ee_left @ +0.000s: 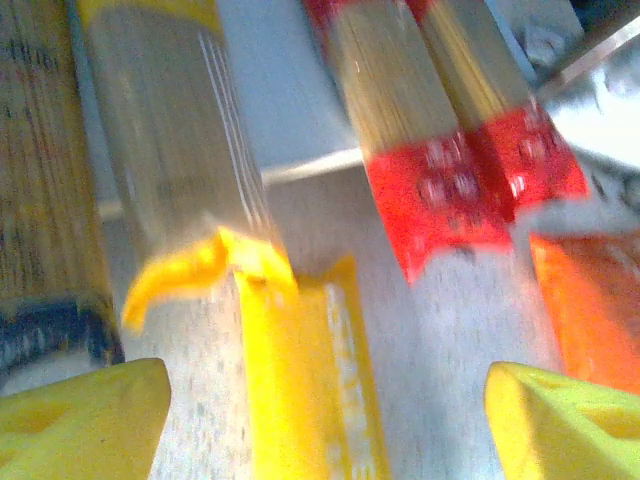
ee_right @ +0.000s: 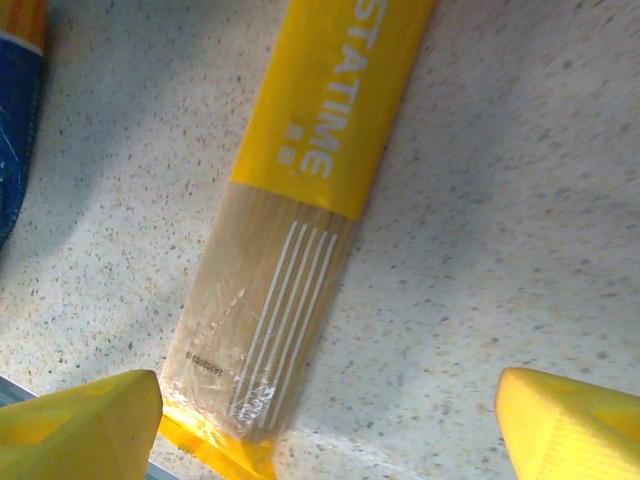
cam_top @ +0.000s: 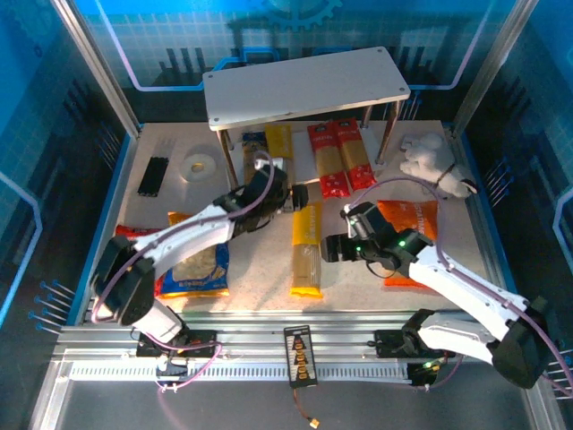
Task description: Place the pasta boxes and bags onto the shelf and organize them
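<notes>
Closest up, left hand (ee_left: 320, 430) shows yellow fingertips (ee_left: 80, 420) spread wide, nothing pinched; that wrist view is blurred. From above we put it at the front of the shelf (cam_top: 304, 85), above the far end of the loose yellow pack (cam_top: 306, 249).

Left to right on the counter (cam_top: 260, 269):
- Red bag (cam_top: 130, 232), mostly under the left arm.
- Black stick bundle (cam_top: 154, 176) and white tape roll (cam_top: 198, 166), further back.
- Blue bag (cam_top: 197, 269), near the front, left forearm crossing over it.

On the shelf's lower board we count four packs side by side, near ends poking out from under the top board: dark blue pack (cam_top: 254, 145), shelved yellow pack (cam_top: 279, 143), then two red packs (cam_top: 329, 159) touching each other.

Loose yellow pack lies lengthwise mid-counter, off the shelf. Right hand (ee_right: 320, 430) hovers to the right of its middle, fingers (ee_right: 570, 425) spread, not touching it. Orange bag (cam_top: 407, 219) lies on the counter under the right arm. White plush toy (cam_top: 434, 161) sits far right beside a shelf post.
</notes>
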Robot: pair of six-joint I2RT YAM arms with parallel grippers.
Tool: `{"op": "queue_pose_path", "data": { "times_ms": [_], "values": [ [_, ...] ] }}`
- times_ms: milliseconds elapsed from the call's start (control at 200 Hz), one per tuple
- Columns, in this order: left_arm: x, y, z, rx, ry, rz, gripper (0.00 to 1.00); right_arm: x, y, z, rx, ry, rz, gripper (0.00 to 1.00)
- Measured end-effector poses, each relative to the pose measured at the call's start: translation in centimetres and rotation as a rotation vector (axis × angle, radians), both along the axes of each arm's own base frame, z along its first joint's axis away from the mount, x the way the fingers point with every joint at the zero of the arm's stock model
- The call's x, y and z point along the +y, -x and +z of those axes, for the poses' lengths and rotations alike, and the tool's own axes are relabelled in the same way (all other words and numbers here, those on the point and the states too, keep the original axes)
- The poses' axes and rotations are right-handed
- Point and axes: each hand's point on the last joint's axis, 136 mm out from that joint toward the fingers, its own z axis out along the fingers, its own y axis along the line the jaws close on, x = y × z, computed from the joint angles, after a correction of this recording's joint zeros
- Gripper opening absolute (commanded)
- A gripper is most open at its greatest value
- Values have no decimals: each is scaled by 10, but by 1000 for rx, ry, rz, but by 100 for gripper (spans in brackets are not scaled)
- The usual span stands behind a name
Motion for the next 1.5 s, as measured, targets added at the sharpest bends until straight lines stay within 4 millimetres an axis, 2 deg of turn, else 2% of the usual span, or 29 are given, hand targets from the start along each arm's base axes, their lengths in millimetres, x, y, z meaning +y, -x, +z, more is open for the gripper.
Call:
{"op": "queue_pose_path", "data": {
  "times_ms": [105, 170, 270, 395, 470, 535, 670, 825, 1261, 1501],
  "values": [
    [8, 41, -10, 7, -22, -42, 86, 11, 3, -26, 65, 21, -8, 89],
    [16, 59, -13, 6, -28, -50, 86, 17, 4, -41, 101, 38, -16, 93],
    [32, 85, -12, -6, -18, -49, 86, 26, 4, -61, 142, 60, -27, 94],
    [54, 109, -11, -17, 7, -28, 87, 35, 4, -75, 166, 74, -29, 95],
    [69, 119, -13, -21, 23, -2, 88, 41, 0, -78, 168, 79, -34, 100],
    [81, 127, -15, -19, 31, 20, 89, 46, -6, -79, 163, 83, -42, 100],
    [98, 137, -13, -27, 42, 54, 91, 54, -18, -83, 153, 87, -60, 100],
    [108, 141, -5, -49, 52, 74, 92, 58, -21, -98, 179, 110, -75, 100],
    [111, 144, -10, -36, 34, 76, 93, 78, -32, -107, 188, 137, -89, 100],
    [112, 145, -16, -26, 24, 77, 93, 76, -32, -112, 199, 185, -100, 100]
  ]
}}
